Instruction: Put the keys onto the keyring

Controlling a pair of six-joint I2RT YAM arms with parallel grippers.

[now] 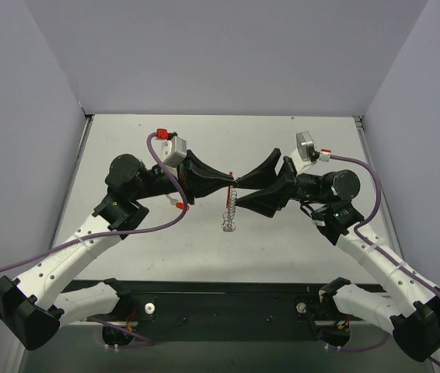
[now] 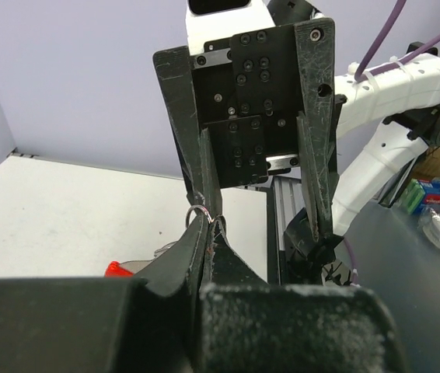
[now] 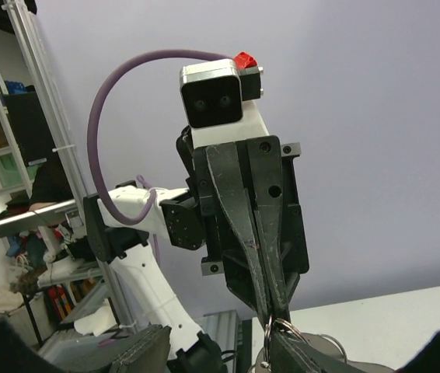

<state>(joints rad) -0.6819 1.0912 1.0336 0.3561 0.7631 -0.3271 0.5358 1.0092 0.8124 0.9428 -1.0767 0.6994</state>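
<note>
Top camera first: we see both arms reaching in so their tips meet over the middle of the table (image 1: 305,249). The left gripper (image 1: 232,184) is pinched together right at the top of the keyring (image 1: 230,198), which hangs straight down as a red strip. The keys (image 1: 228,220) dangle off its lower end; we can't tell if they touch the table. The right gripper (image 1: 242,192) has its jaws apart, with the upper finger just beside the left tip.

Left wrist view: the left fingers are pressed together on a small silver loop (image 2: 195,211). The right gripper facing us is spread, one finger next to the loop and the other well off to the side.

Right wrist view: the left gripper points down, clamped on that loop. The right fingers sit at the bottom corners, well apart.
</note>
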